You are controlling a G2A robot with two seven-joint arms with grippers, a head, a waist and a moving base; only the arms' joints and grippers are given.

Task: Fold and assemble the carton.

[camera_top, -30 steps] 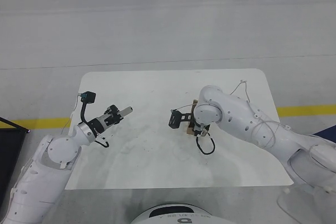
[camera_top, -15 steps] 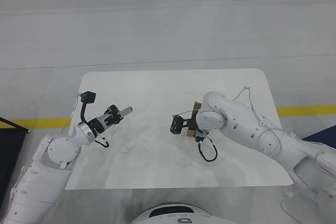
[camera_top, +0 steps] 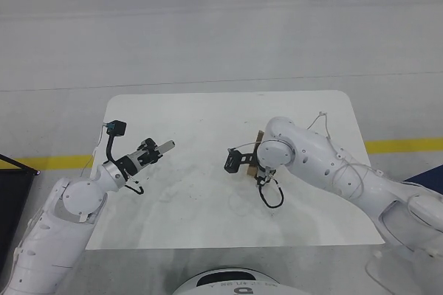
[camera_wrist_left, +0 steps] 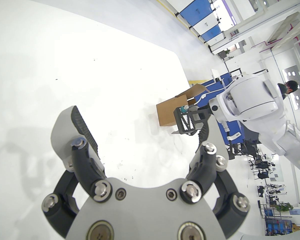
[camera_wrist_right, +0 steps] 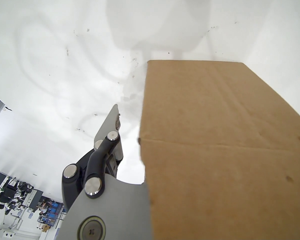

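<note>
While handling the half-raised carton (camera_wrist_left: pixel 168 111) with the right gripper (camera_wrist_left: pixel 186 124), hold impossible to tell; left gripper (camera_wrist_left: pixel 140 123) spread, empty, well apart. Next, likely: fold the raised flap (camera_wrist_left: pixel 193 89) down.

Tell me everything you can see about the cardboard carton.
The carton is plain brown cardboard, a partly assembled box standing on the white table, right of its middle. One top flap is raised open, and a fold crease crosses a panel. The right gripper sits right beside one wall; whether it grips the wall is hidden.
</note>
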